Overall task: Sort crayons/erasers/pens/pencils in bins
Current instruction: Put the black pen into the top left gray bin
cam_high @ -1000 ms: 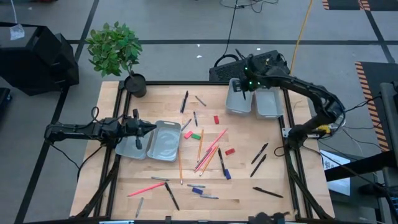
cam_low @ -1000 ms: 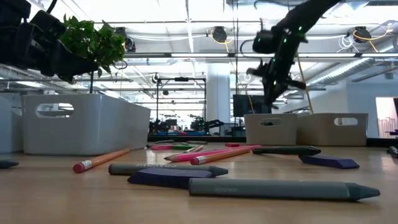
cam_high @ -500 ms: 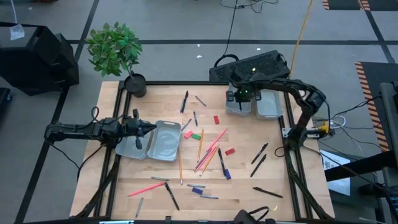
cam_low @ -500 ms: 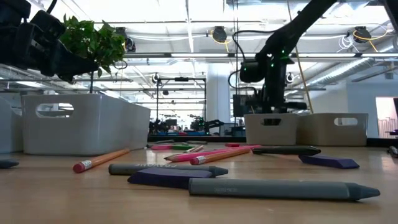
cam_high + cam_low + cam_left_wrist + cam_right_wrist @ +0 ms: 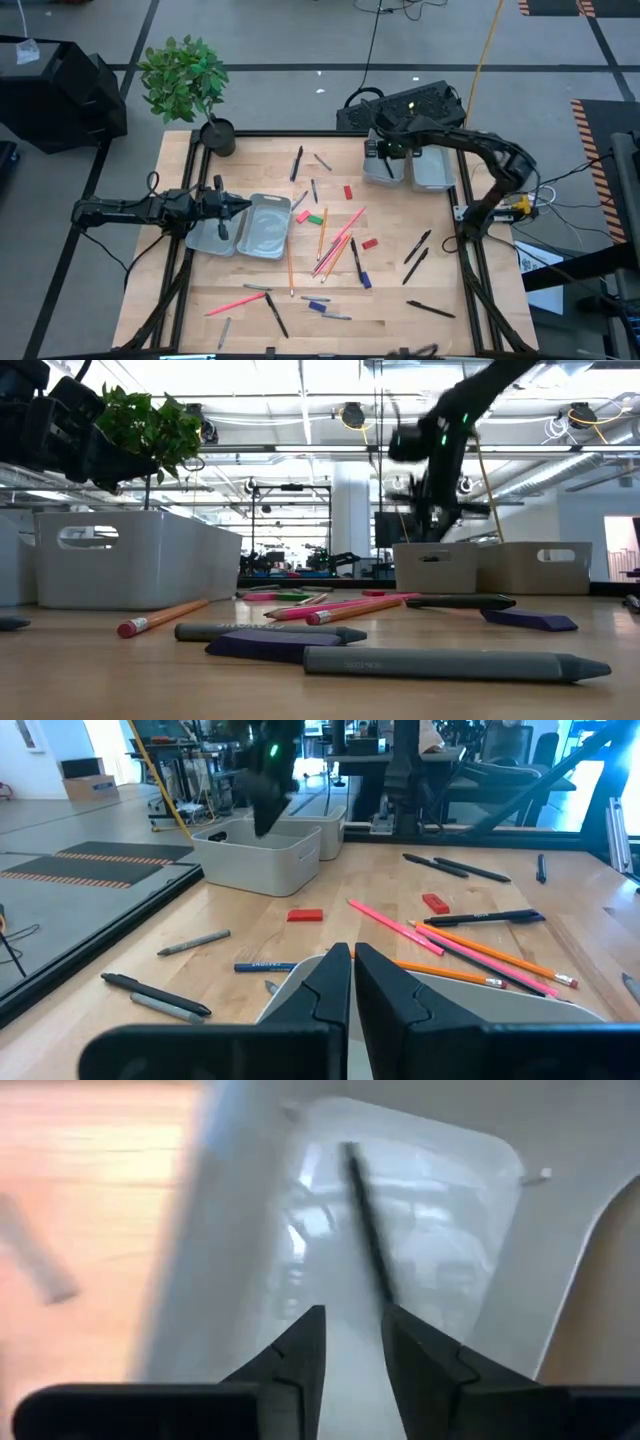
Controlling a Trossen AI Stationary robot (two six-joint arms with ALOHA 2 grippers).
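Note:
My right gripper (image 5: 351,1342) hangs open above the left bin (image 5: 380,168) of the far-right pair. A black pen (image 5: 364,1230) lies inside that bin below the fingers, apart from them. My left gripper (image 5: 352,963) is shut and hovers over the near-left pair of bins (image 5: 265,228), holding nothing. Loose on the table lie orange and pink pencils (image 5: 335,242), black pens (image 5: 417,243), red erasers (image 5: 369,243), a green eraser (image 5: 315,217) and grey and blue crayons (image 5: 450,663).
A potted plant (image 5: 185,80) stands at the far-left corner. A black box (image 5: 410,100) sits behind the right bins, whose second tray (image 5: 432,168) lies beside the first. More sticks lie near the front edge (image 5: 276,315). The table frame's rails (image 5: 465,260) run along the sides.
My right gripper went down to the left bin of the far-right pair and toward the table's front, then rose a little above it again.

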